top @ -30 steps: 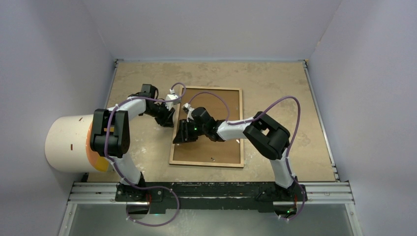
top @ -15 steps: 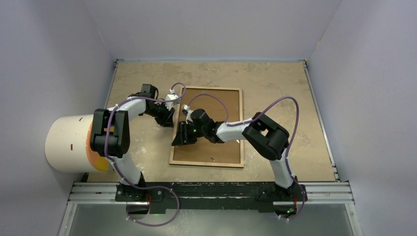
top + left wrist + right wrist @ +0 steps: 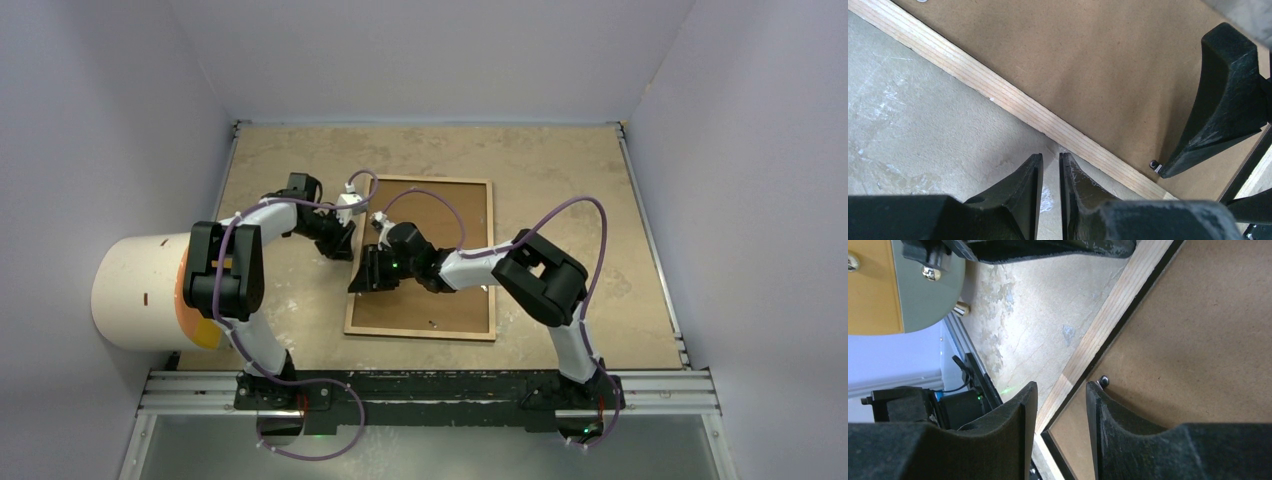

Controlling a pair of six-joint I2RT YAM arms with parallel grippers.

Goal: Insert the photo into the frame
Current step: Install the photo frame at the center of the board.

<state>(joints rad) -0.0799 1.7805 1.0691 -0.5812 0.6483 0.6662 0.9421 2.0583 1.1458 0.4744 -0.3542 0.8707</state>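
The frame (image 3: 420,334) lies face down on the table, its light wood back rail around a brown backing board (image 3: 440,210). The photo is not in view. My left gripper (image 3: 346,243) is nearly shut and empty, its tips (image 3: 1050,160) on the table just outside the frame's left rail (image 3: 1013,102). My right gripper (image 3: 360,284) is open and straddles that left rail (image 3: 1108,315). In the right wrist view (image 3: 1062,387) one finger is over the table. The other is on the backing board (image 3: 1198,340), beside a small metal tab (image 3: 1104,380).
A large white cylinder with an orange face (image 3: 140,290) stands at the table's left edge. Pale walls close in the table on three sides. A metal rail (image 3: 430,385) carrying the arm bases runs along the near edge. Purple cables loop over the frame.
My right gripper has shifted slightly left and away along the frame's left rail. The left gripper and the frame have not visibly moved.
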